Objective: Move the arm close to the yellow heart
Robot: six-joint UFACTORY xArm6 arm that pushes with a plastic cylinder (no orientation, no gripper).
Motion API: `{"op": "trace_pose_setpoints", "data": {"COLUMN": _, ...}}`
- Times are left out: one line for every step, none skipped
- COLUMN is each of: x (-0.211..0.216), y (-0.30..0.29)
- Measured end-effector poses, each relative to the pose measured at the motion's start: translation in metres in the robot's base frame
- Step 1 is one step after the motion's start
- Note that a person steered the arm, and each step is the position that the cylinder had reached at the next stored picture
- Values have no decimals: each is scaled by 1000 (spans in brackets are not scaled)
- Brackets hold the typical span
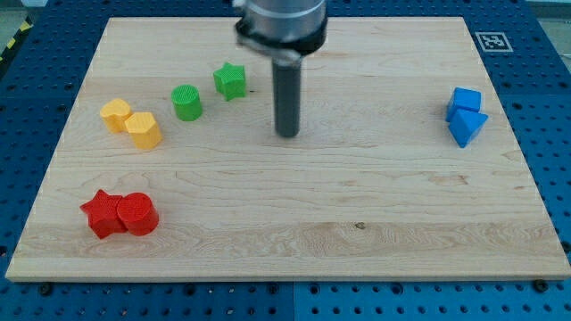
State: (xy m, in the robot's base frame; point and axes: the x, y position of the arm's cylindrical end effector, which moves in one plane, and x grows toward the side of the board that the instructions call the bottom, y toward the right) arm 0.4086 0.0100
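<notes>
At board centre, my tip [287, 135], a bare rod with no jaws, holding nothing; yellow heart [116, 115], seemingly the leftward of two touching yellow blocks, upper left; risk: westward sweep clipping green cylinder [187, 102] or nudging yellow hexagon [144, 130].

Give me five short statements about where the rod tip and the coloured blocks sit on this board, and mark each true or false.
1. My tip touches the green star. False: it stands apart, toward the view's right and lower.
2. Two yellow blocks sit side by side at the view's left. True.
3. The blue blocks lie at the view's left. False: they are at the right.
4. The red star touches the red cylinder. True.
5. My tip rests against the yellow blocks. False: the green cylinder lies between.
</notes>
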Motion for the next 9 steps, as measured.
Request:
{"op": "trace_pose_setpoints", "data": {"x": -76, "y": 16}}
{"op": "trace_pose_setpoints", "data": {"x": -169, "y": -27}}
{"op": "trace_pose_setpoints", "data": {"x": -217, "y": -80}}
{"op": "trace_pose_setpoints", "data": {"x": -206, "y": -126}}
{"op": "trace_pose_setpoints", "data": {"x": -187, "y": -168}}
{"op": "trace_pose_setpoints", "data": {"x": -181, "y": -183}}
{"op": "trace_pose_setpoints", "data": {"x": -179, "y": -186}}
{"op": "trace_pose_setpoints", "data": {"x": -151, "y": -192}}
{"op": "trace_pose_setpoints", "data": {"x": -132, "y": -211}}
